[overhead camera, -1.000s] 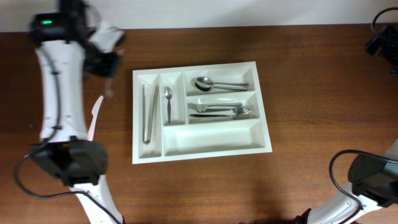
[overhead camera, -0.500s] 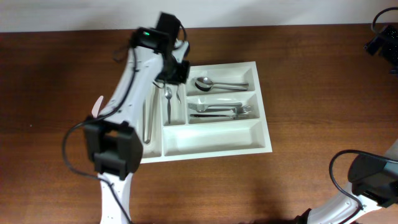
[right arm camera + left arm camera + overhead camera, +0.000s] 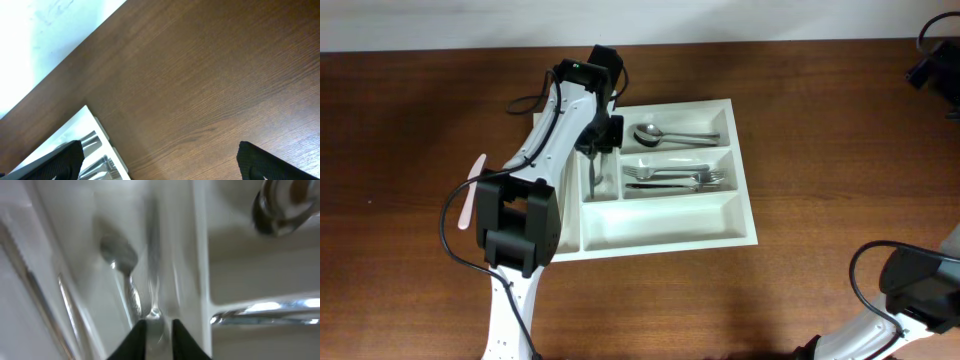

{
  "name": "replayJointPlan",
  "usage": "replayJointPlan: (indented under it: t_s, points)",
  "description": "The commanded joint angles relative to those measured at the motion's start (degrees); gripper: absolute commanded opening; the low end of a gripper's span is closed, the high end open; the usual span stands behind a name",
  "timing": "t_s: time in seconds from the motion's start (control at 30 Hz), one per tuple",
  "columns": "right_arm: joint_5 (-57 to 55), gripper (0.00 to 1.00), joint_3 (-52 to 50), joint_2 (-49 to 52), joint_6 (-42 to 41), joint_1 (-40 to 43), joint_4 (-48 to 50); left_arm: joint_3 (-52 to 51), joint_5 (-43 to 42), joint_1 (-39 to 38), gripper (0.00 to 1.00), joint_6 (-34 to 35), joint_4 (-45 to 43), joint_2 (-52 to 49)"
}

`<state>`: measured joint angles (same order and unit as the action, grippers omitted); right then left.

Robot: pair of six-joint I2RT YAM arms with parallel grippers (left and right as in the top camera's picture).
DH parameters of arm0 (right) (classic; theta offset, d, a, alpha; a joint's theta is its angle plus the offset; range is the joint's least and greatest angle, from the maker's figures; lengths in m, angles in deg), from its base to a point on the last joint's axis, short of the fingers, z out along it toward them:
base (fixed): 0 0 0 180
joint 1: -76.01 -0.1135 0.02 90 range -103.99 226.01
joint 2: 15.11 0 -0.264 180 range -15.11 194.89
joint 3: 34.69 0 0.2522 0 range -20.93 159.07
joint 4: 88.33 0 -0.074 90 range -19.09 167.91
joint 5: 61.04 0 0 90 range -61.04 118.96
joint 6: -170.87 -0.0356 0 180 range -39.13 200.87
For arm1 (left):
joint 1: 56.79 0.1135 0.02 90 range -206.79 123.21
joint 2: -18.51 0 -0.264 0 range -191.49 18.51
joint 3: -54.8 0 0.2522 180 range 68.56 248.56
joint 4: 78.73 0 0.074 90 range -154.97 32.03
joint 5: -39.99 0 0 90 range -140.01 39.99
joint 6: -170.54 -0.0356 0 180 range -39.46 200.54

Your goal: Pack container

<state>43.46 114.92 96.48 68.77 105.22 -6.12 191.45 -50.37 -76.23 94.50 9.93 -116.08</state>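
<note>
The container (image 3: 746,170), a large white cutlery tray, lies in the middle of the table. My left gripper (image 3: 595,150) hangs over its second narrow compartment, where a small spoon (image 3: 119,256) lies. In the left wrist view my left gripper (image 3: 159,330) has its jaws a narrow gap apart. A blurred silvery handle (image 3: 153,270) runs up from that gap, and I cannot tell whether it is gripped. My right gripper (image 3: 160,167) is wide open over bare wood, empty, off the tray's corner (image 3: 85,120).
A large spoon (image 3: 660,133) lies in the top long compartment and forks (image 3: 680,178) in the middle one. The bottom long compartment (image 3: 660,225) holds nothing. A pale plastic utensil (image 3: 472,190) lies on the wood left of the tray.
My left arm has swung from off the tray's left side to over its narrow compartments and come lower. Its jaws have parted slightly. The right arm has not moved.
</note>
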Motion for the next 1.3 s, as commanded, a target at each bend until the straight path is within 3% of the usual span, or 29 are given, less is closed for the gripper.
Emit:
replayJointPlan:
  t_s: [0.0, 0.07, 0.3, 0.4, 0.53, 0.77, 0.87, 0.93, 1.13, 1.27]
  points:
    - [0.11, 0.99, -0.22, -0.31, -0.42, 0.07, 0.00, 2.82, 1.25, 0.17, 0.42, -0.79, 3.50, 0.57]
    - [0.11, 0.99, -0.22, -0.31, -0.42, 0.07, 0.00, 5.60, 1.46, 0.31, 0.56, -1.31, 7.69, 0.57]
    - [0.11, 0.98, -0.22, -0.31, -0.42, 0.07, 0.00, 24.37, 4.96, 4.48, 0.43, -7.41, 21.84, 1.51]
    - [0.11, 0.99, -0.22, -0.31, -0.42, 0.07, 0.00, 26.32, 8.68, 6.99, 0.51, -10.03, 21.81, 5.16]
    - [0.11, 0.99, -0.22, -0.31, -0.42, 0.07, 0.00, 25.42, 15.08, 11.10, 0.54, -14.01, 21.84, 10.60]
    - [0.11, 0.99, -0.22, -0.31, -0.42, 0.07, 0.00, 10.49, 14.62, 20.83, 0.60, -14.27, 21.29, 25.97]
    - [0.11, 0.98, -0.22, -0.31, -0.42, 0.07, 0.00, 1.75, 4.48, 25.66, 0.72, -16.24, 15.58, 29.59]
    - [0.11, 0.99, -0.22, -0.31, -0.42, 0.07, 0.00, -4.52, -1.31, 28.02, 0.74, -20.90, 12.02, 29.68]
    - [0.11, 0.99, -0.22, -0.31, -0.42, 0.07, 0.00, -25.09, 1.03, 31.39, 0.78, -25.20, -4.81, 27.63]
    - [0.09, 0.99, -0.22, -0.31, -0.42, 0.07, 0.00, -28.52, 1.68, 32.39, 0.78, -28.37, -11.15, 24.46]
